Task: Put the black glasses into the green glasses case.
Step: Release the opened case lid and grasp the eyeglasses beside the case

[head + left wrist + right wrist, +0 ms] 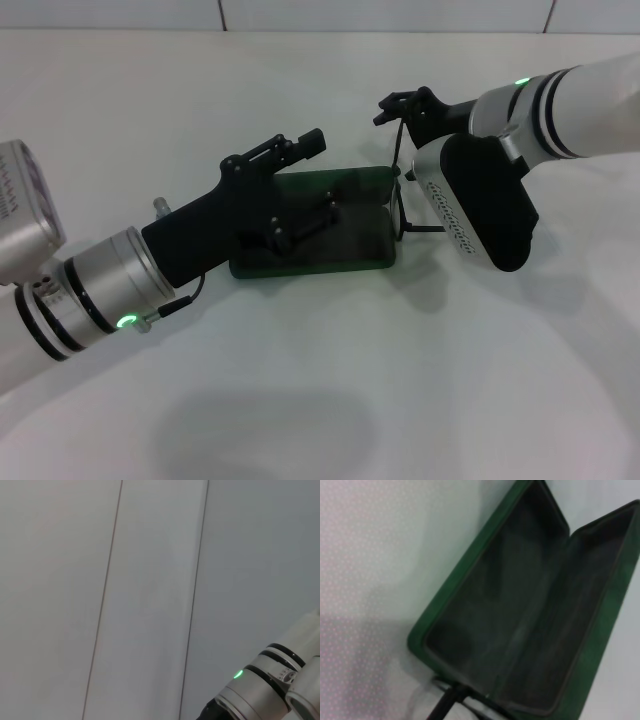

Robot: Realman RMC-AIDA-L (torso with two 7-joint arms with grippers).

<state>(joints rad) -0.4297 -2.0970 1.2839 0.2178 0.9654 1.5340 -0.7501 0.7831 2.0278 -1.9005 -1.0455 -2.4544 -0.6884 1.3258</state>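
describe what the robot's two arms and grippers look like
Both arms are white and silver cylinders with black bands and a small green light near the wrist. The left gripper and right gripper are black; a white perforated module with a black cover sits on the right wrist.

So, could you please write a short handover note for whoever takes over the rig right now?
Left gripper: over the green glasses case on the table, at its left end, not touching it.
Right gripper: above the case's right end, shut on the black glasses, which hang down beside that end.
Done: the case is open and its lining is bare in the right wrist view; the glasses are lifted.
Left: lower the glasses into the case and release them.
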